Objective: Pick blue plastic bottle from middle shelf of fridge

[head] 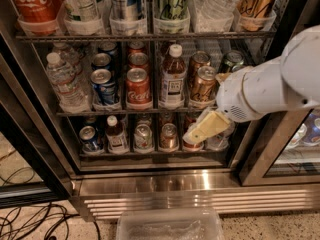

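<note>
The bottle is standing upright on the middle shelf of the fridge. It is sitting in its own lane, between a red can toward the view's left and a gold can toward the right, and its white cap is rising above both. Water bottles are filling the shelf's left end.

My gripper is hanging below and to the right of the bottle, apart from it. It is pointing down-left in front of the cans on the shelf beneath. It is open, and it is not touching the bottle. My arm is crossing the shelf's right end. A clear tray is lying on the floor below the fridge.
</note>
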